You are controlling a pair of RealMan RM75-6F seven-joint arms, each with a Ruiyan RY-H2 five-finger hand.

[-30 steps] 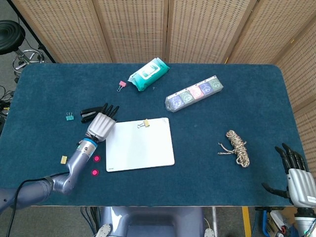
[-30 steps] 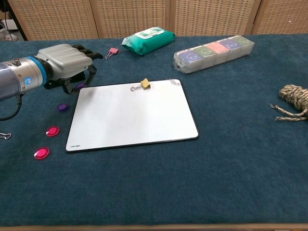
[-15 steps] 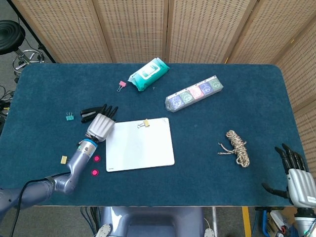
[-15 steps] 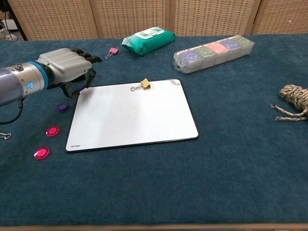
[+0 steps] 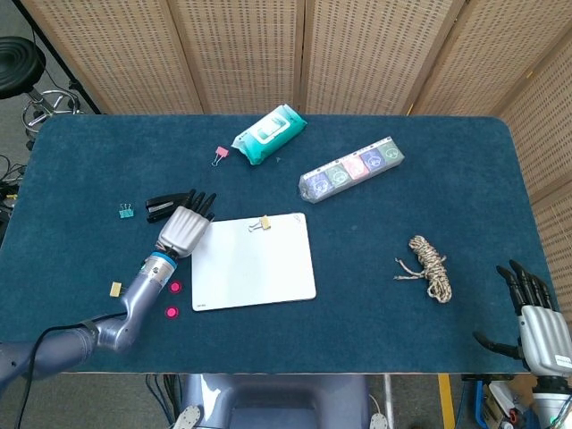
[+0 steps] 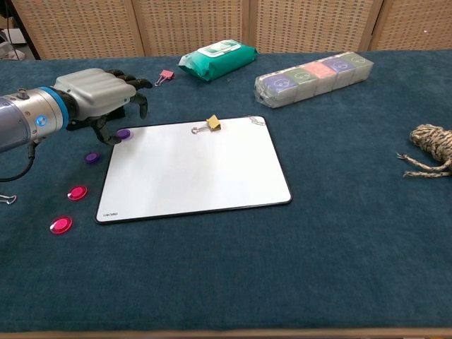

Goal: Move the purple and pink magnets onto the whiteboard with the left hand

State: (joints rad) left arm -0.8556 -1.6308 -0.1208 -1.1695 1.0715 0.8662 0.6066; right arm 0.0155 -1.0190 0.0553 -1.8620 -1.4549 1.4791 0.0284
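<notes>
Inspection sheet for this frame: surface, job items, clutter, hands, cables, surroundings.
Surface: blue cloth table.
Job's things: whiteboard flat; one purple magnet at its top-left corner by the left hand's fingertips, another purple magnet and two pink magnets on the cloth.
Clutter: wipes pack, box row, rope, stapler, binder clips.
Hands: left hand over the board's corner; right hand idle, fingers apart.
Cables: black cable under the left arm.
Surroundings: wicker screens, stool.

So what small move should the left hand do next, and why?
Probably draw back from the purple magnet and leave it on the whiteboard. The left hand appears to have let go of it at the board's top-left corner, barely past the edge. Another purple magnet and two pink magnets lie on the cloth.
</notes>
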